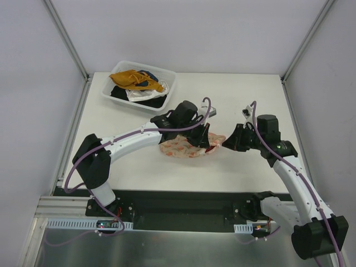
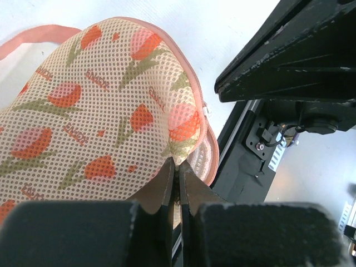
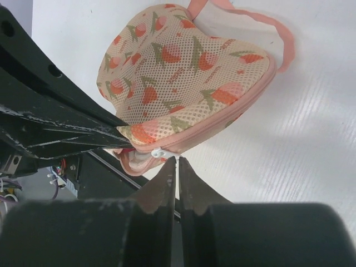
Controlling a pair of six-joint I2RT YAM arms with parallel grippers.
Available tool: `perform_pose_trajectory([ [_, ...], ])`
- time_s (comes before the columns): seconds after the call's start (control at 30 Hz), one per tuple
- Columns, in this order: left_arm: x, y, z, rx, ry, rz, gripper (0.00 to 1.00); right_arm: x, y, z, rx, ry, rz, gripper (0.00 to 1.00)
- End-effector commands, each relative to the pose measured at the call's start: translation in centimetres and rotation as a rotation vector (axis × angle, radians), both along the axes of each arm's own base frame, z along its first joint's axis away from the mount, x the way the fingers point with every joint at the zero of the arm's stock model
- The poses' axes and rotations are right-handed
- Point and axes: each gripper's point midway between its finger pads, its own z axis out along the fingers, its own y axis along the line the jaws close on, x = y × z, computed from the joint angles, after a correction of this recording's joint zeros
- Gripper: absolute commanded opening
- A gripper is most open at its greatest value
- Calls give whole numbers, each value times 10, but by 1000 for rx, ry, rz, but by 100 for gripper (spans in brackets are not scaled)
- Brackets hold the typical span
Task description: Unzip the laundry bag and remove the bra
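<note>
The laundry bag [image 1: 181, 149], a pale pink mesh pouch with orange-red flower prints, lies mid-table between both arms. My left gripper [image 2: 179, 167] is shut on a pinch of the laundry bag's mesh [image 2: 100, 111] beside the zipper rim, lifting that edge. My right gripper [image 3: 177, 160] is shut, its tips meeting on the small white zipper pull [image 3: 161, 152] at the near rim of the laundry bag [image 3: 178, 72]. Left of the pull the rim gapes slightly. A sliver of dark red, the bra [image 1: 209, 146], shows at that gap; the rest of it is hidden inside.
A clear plastic bin [image 1: 169, 89] with a mustard-yellow garment [image 1: 133, 78] plus white and black clothes stands at the back left. The bag's pink strap [image 3: 278, 33] trails on the table. Metal frame posts rise at the table's far corners.
</note>
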Motion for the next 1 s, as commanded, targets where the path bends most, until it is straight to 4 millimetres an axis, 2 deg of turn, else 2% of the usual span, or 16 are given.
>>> perform_pose_trajectory([
  [0.0,-2,1,25,-65,-31,-11,0,1,-3,12,-7,-45,1,24],
  [0.03,-1,1,26,-65,-34,-10,0,1,-1,13,1,-48,11,40],
  [0.07,-1,2,26,-64,-37,-8,0,-2,2,14,17,-45,31,51],
  [0.1,-2,3,28,-67,-41,-8,0,-2,3,13,22,-40,34,53],
  [0.2,-2,5,30,-68,-48,-4,0,-5,9,6,60,3,63,53],
  [0.33,-6,5,28,-71,-33,-13,0,-7,20,8,143,19,110,49],
  [0.53,-5,5,32,-77,-42,-14,0,-2,22,10,194,23,112,47],
  [0.77,-5,3,30,-76,-43,-22,0,-3,24,15,225,20,128,40],
  [0.97,-4,3,29,-72,-41,-21,0,-3,26,11,232,31,134,41],
])
